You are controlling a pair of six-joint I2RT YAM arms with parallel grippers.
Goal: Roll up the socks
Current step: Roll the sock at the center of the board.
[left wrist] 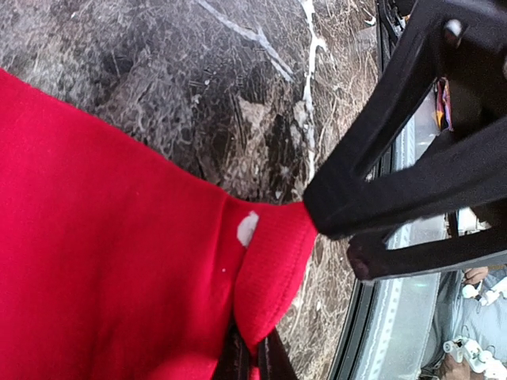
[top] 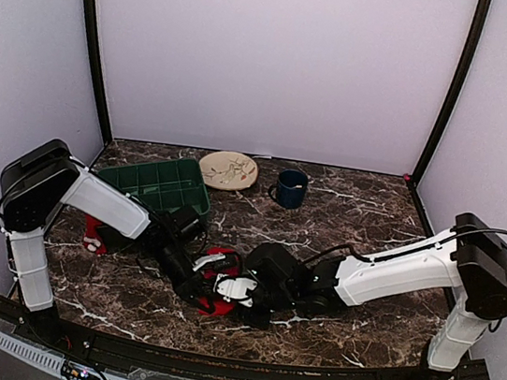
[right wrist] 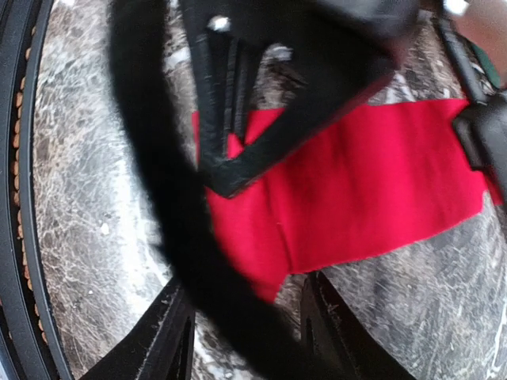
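Nearest, my left end effector [left wrist: 253, 360] clamps the red sock [left wrist: 103, 261], flat on the tabletop [left wrist: 158, 79] between my arms, probably anchoring it while my right end effector [right wrist: 245, 289], jaws apart, straddles its corner.

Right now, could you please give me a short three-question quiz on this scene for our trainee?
1. True or false: the dark blue mug stands inside the green plastic bin.
2. The left pincer is: A open, B shut on the flat red fabric sock.
3. Fill in: the round beige plate lies between the bin and the ____.
Key: 1 false; 2 B; 3 mug.
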